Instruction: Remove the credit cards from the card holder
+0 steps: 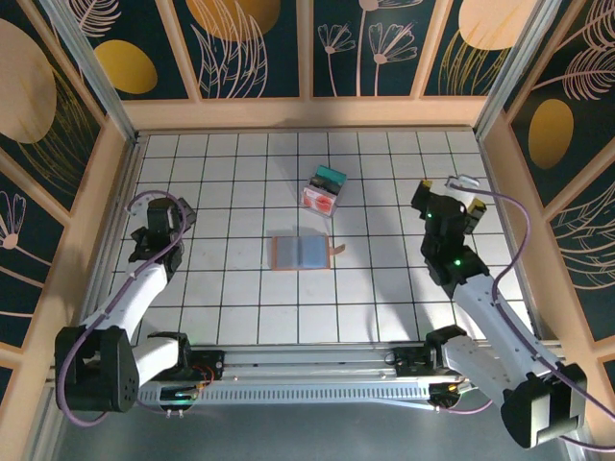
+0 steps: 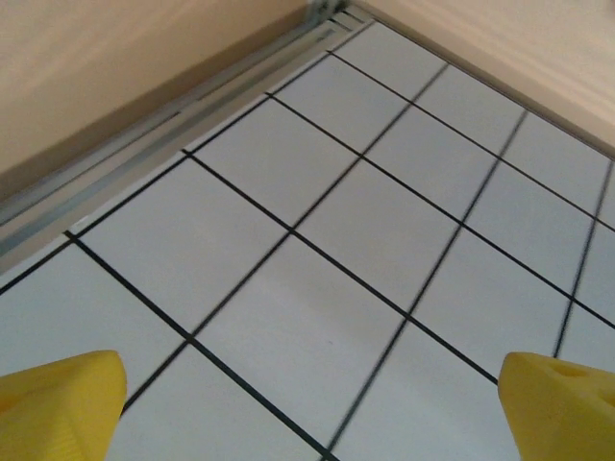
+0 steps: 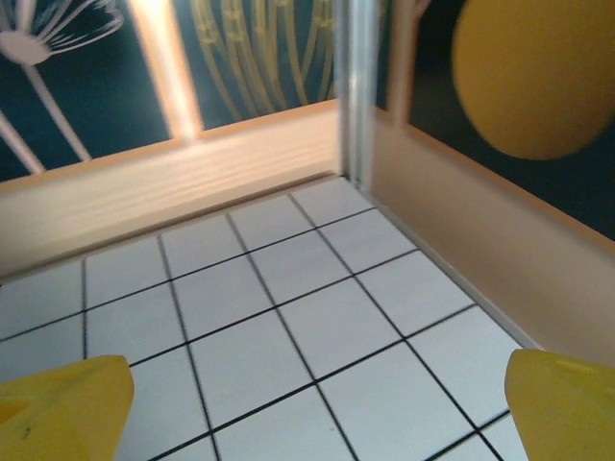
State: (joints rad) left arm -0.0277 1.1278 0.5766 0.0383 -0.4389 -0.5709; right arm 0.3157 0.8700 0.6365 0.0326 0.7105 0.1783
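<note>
Lying unfolded: flat leather card holder (image 1: 303, 253) | left claw (image 2: 307, 408) spread | right claw (image 3: 317, 403) spread

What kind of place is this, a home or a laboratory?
Probably a laboratory robot cell: left arm and right arm bolted to a metal rail, a gridded table, patterned walls enclosing it.

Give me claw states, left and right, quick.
Left claw: open, fingers wide apart, nothing between them.
Right claw: open, fingers wide apart, nothing between them.
</note>
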